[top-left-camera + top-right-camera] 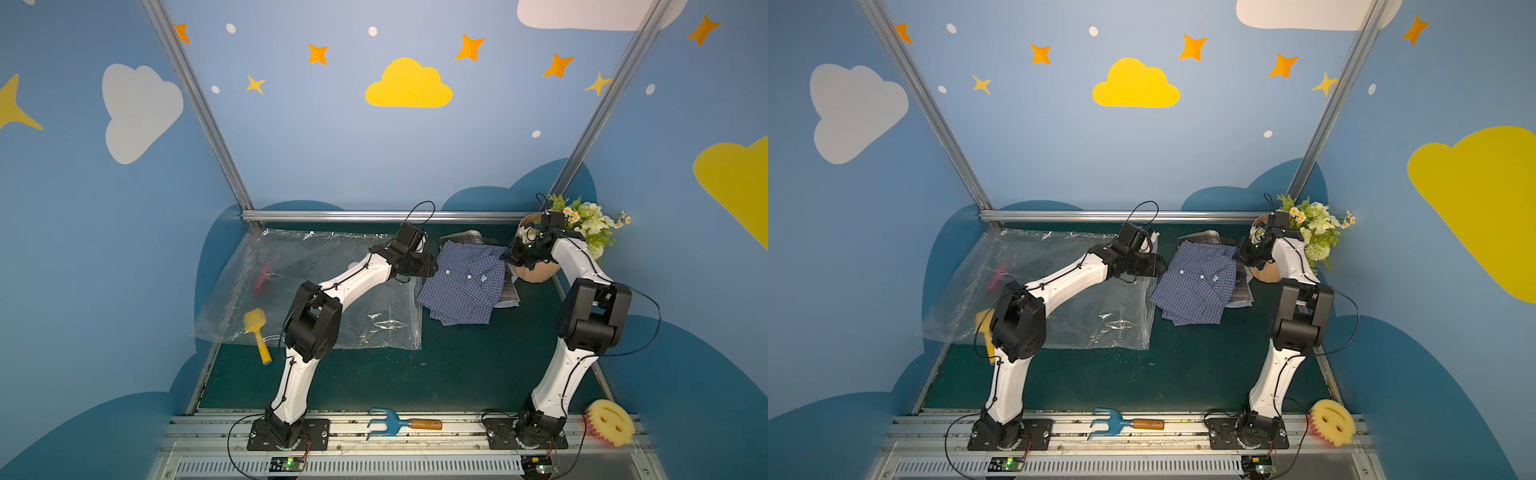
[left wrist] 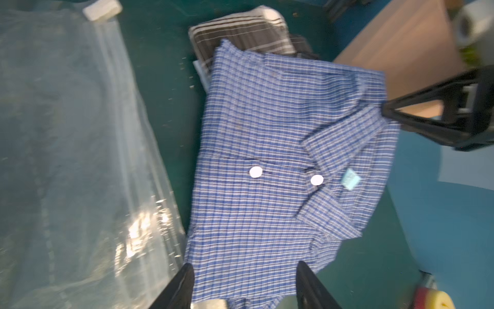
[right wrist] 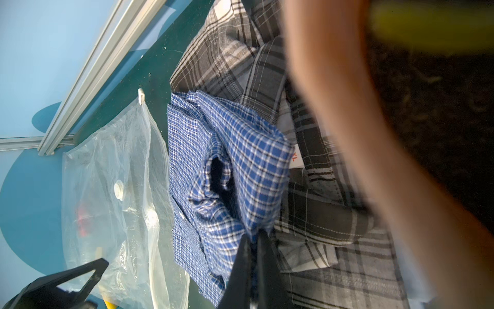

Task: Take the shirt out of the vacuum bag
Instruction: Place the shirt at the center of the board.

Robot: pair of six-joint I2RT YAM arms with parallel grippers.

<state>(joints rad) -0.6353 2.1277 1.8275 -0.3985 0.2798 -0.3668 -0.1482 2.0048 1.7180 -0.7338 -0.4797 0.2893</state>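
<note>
Green mat point(image 1: 415, 374) holds the blue shirt point(image 1: 465, 286), centre-right, beside the vacuum bag point(image 1: 332, 291); likely soft, light, floppy; right gripper point(image 3: 255, 235) pinches a bunched fold by the collar, probably the surest hold; left gripper point(image 2: 244, 264) spread.

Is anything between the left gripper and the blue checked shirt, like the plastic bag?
Nothing visible. The blue checked shirt lies outside the vacuum bag, beside its zip edge, on a grey plaid shirt. The left gripper has its jaws open at the shirt's edge, no plastic between. The right gripper is shut on its collar end.
</note>
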